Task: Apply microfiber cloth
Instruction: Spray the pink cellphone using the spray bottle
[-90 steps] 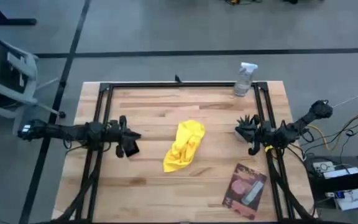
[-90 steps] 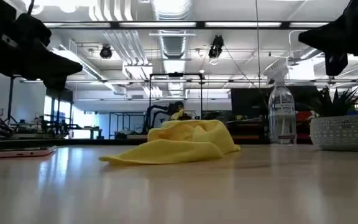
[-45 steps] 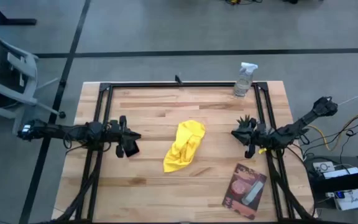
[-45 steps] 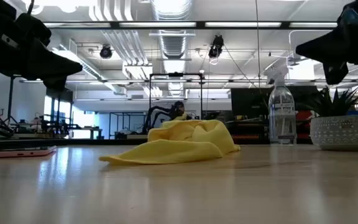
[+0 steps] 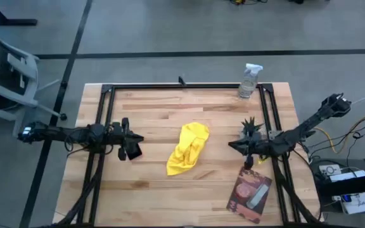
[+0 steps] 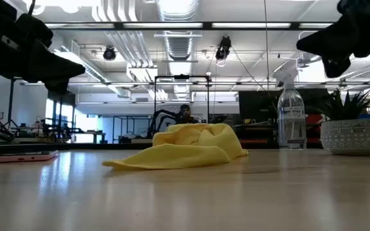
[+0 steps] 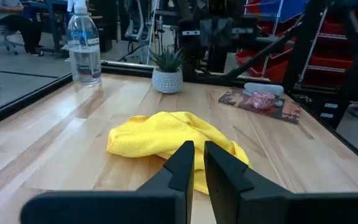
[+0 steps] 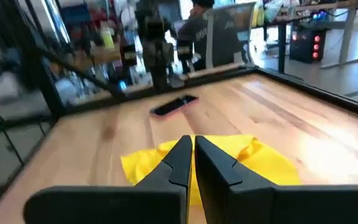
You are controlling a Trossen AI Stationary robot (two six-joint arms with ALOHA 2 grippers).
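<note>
Yellow microfiber cloth [image 5: 188,149] lies between both arms' fingers, untouched.

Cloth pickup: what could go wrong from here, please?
1. The right pincer looks shut while facing the cloth; if it does not open, it may only push the cloth.
2. The plant stands close beside the right arm; it could be knocked.
3. The left pincer waits nearby; the arms might meet.

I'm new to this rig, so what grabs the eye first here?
The bright yellow cloth lies crumpled mid-table, untouched. The right gripper hangs beside it, fingers nearly closed, while the left gripper waits on the other side. A clear spray bottle stands at the far edge.
</note>
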